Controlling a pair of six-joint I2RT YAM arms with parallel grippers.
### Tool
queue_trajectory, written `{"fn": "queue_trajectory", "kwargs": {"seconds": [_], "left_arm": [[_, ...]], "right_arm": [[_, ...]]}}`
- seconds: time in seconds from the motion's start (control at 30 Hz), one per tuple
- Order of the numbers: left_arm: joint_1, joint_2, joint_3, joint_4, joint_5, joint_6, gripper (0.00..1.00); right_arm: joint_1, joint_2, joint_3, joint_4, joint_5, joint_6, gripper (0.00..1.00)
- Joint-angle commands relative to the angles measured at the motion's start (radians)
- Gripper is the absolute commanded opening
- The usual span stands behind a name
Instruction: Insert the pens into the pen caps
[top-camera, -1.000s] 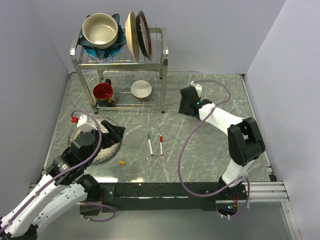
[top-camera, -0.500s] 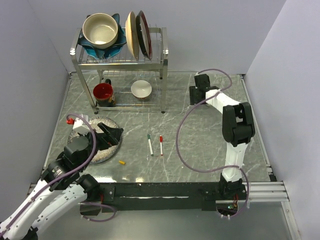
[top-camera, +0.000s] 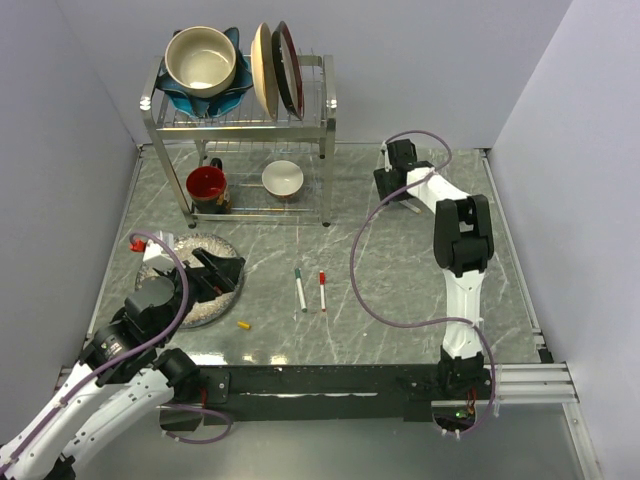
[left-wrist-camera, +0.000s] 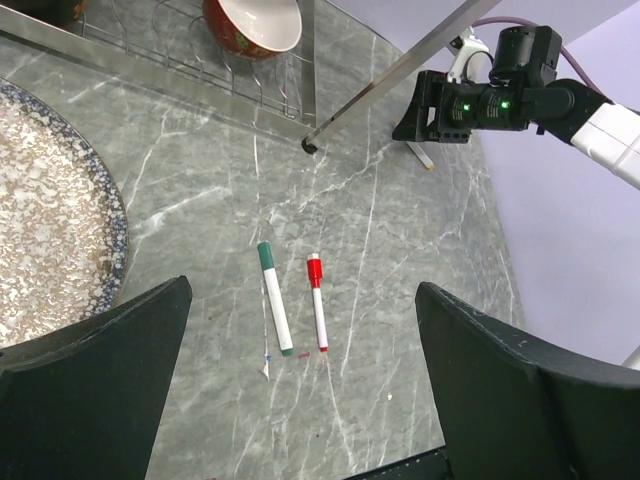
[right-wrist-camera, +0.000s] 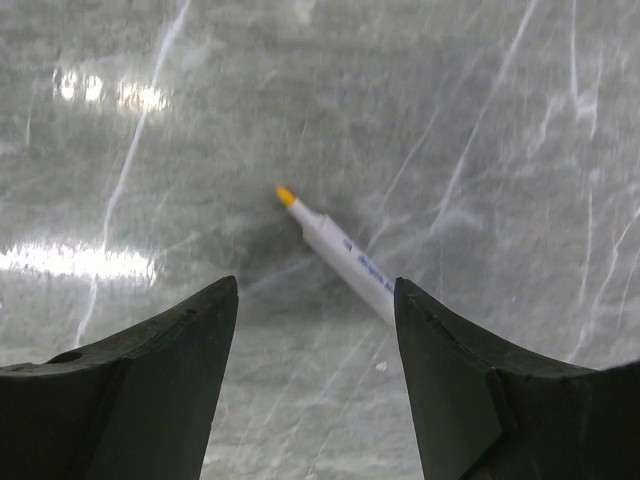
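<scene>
An uncapped white pen with a yellow tip (right-wrist-camera: 343, 256) lies on the grey marble table at the back right, and it also shows in the top view (top-camera: 409, 207) and the left wrist view (left-wrist-camera: 421, 157). My right gripper (right-wrist-camera: 315, 288) (top-camera: 392, 184) is open just above it, its right jaw over the rear of the barrel and not touching. The yellow-orange cap (top-camera: 242, 325) lies alone at the front left. A green-capped pen (top-camera: 300, 290) (left-wrist-camera: 274, 312) and a red-capped pen (top-camera: 322, 291) (left-wrist-camera: 317, 315) lie side by side mid-table. My left gripper (top-camera: 230, 272) (left-wrist-camera: 303, 290) is open and empty over the plate's edge.
A speckled plate (top-camera: 205, 305) (left-wrist-camera: 50, 230) lies at the front left under my left arm. A metal dish rack (top-camera: 240, 115) stands at the back left with bowls and plates on top, and a red mug (top-camera: 208, 186) and a small bowl (top-camera: 283, 178) beneath.
My right arm has swung from mid-right to the back of the table and come down over the yellow-tipped pen. My left arm has hardly moved. The pens and the cap have not moved.
</scene>
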Motion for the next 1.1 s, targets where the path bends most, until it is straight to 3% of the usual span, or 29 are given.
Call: {"fn": "queue_trajectory", "kwargs": {"seconds": [0.0, 0.27, 0.4, 0.5, 0.67, 0.8, 1.07], "left_arm": [[-0.005, -0.012, -0.006, 0.017, -0.028, 0.007, 0.98], [-0.005, -0.014, -0.005, 0.020, -0.033, 0.020, 0.98], [-0.005, -0.020, -0.006, 0.018, -0.039, 0.016, 0.98], [-0.005, -0.024, -0.005, 0.017, -0.044, 0.014, 0.98], [-0.005, -0.027, -0.005, 0.015, -0.039, 0.013, 0.98], [-0.005, -0.027, -0.005, 0.012, -0.038, 0.011, 0.98], [-0.005, -0.026, -0.009, 0.023, -0.041, 0.019, 0.98]], "right_arm": [[-0.027, 0.051, 0.116, -0.094, -0.033, -0.057, 0.72], [-0.055, 0.098, 0.220, -0.248, -0.087, -0.028, 0.65], [-0.064, 0.078, 0.184, -0.309, -0.076, -0.014, 0.46], [-0.064, 0.036, 0.110, -0.279, -0.080, -0.014, 0.40], [-0.064, 0.025, 0.104, -0.296, -0.008, -0.016, 0.42], [-0.066, -0.006, 0.101, -0.267, -0.037, -0.042, 0.48], [-0.099, 0.078, 0.171, -0.339, -0.033, -0.069, 0.50]]}}
